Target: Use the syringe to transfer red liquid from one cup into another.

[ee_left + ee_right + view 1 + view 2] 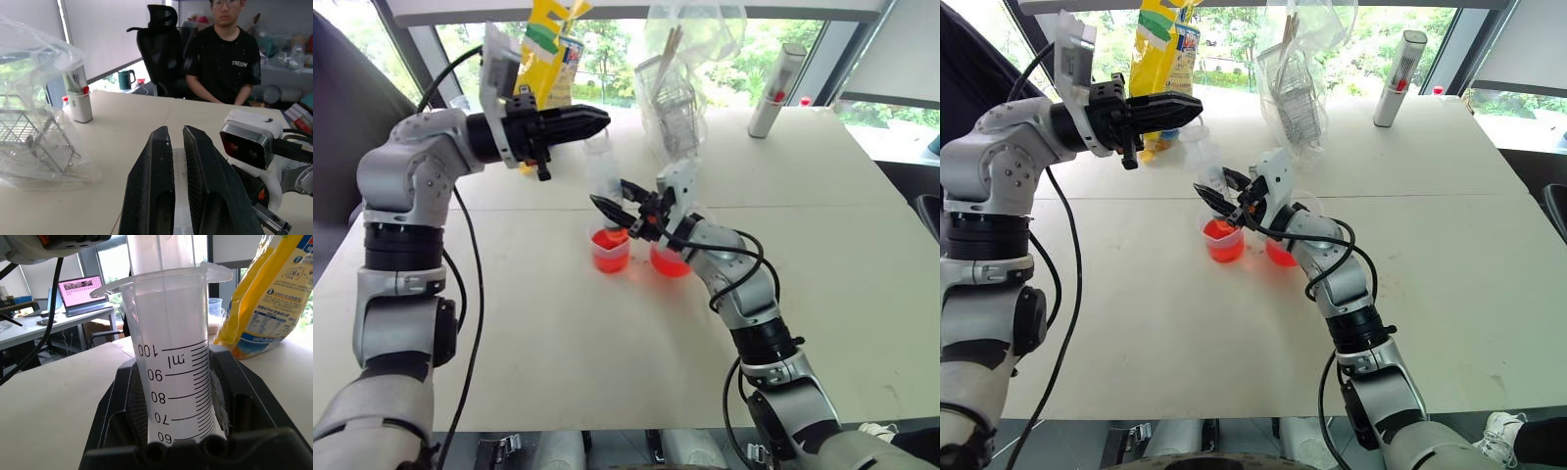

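- My right gripper (pixel 619 204) is clamped on the barrel of the syringe (pixel 603 176), which stands upright with its tip down in the smaller cup (pixel 610 249); my right wrist view shows the printed graduation marks between my fingers (pixel 122 406) (the numbers run up to 100 just under the flange).
- The smaller cup sits on the bench (pixel 558 323) near the middle, holding red liquid (pixel 610 245) in its lower part.
- The larger beaker (pixel 670 257) stands just right of the smaller cup, partly hidden behind my right wrist, with red liquid in its bottom too.
- My left gripper (pixel 592 121) has its fingers drawn together with only a narrow slit between them, pointing level toward the right, up by the top end of the syringe; I cannot tell whether it is pinching the plunger.
- Farther back on the bench stand a yellow bag (pixel 548 49) to the left, a clear plastic bag holding a wire basket (pixel 677 108) in the middle, and a white cylindrical bottle with a red dot (pixel 776 90) to the right.
- A person in a black T-shirt (pixel 226 58) sits at the bench beside a black office chair (pixel 164 44).
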`<state>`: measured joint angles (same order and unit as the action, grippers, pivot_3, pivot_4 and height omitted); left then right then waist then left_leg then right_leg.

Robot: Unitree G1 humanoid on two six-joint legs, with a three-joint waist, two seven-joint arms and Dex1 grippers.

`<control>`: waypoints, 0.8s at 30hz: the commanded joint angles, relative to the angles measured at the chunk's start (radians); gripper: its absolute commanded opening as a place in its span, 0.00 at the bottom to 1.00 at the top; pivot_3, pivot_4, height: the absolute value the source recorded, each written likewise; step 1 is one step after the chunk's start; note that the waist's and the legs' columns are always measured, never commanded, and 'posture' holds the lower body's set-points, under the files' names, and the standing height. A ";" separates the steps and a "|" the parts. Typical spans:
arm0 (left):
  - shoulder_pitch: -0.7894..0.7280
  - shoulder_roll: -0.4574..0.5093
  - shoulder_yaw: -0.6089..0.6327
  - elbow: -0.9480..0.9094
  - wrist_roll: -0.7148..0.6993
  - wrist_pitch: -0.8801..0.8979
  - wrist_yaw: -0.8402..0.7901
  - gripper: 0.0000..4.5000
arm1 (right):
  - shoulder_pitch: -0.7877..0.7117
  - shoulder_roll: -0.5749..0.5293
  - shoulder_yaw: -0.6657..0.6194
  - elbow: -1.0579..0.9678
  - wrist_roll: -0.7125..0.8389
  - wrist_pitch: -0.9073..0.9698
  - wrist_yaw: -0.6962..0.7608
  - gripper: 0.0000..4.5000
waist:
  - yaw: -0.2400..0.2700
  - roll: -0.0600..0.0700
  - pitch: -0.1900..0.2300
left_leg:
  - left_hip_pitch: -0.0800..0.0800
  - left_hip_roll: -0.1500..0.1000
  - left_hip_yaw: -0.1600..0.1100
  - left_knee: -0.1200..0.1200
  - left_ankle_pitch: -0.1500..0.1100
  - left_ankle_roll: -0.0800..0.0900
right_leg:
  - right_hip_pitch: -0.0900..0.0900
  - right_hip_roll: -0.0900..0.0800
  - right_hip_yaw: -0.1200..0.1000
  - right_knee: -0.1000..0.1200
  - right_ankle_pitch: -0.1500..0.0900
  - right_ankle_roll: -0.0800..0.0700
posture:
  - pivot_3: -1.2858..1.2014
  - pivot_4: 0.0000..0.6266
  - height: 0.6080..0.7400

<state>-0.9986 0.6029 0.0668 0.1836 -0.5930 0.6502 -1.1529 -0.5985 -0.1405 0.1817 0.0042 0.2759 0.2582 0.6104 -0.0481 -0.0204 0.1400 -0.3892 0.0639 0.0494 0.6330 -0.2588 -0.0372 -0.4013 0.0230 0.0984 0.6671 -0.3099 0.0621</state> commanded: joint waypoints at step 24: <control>0.142 0.022 -0.074 -0.119 0.020 -0.010 -0.008 0.02 | -0.186 0.009 -0.122 -0.193 0.116 0.132 -0.067 0.30 | 0.001 0.000 0.000 | 0.000 0.000 0.000 0.000 0.000 0.000 | 0.000 0.000 0.000 0.000 0.000 0.000 | 0.52 0.24 0.99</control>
<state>-0.9082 0.6272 0.0696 0.0842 -0.5963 0.6071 -1.1260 -0.6748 -0.1564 0.1853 -0.0651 0.3352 0.4493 0.5975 -0.0467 -0.0204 0.1400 -0.3893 0.0641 0.0493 0.6329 -0.2588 -0.0372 -0.4013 0.0227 0.0985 0.6667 -0.3099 0.0621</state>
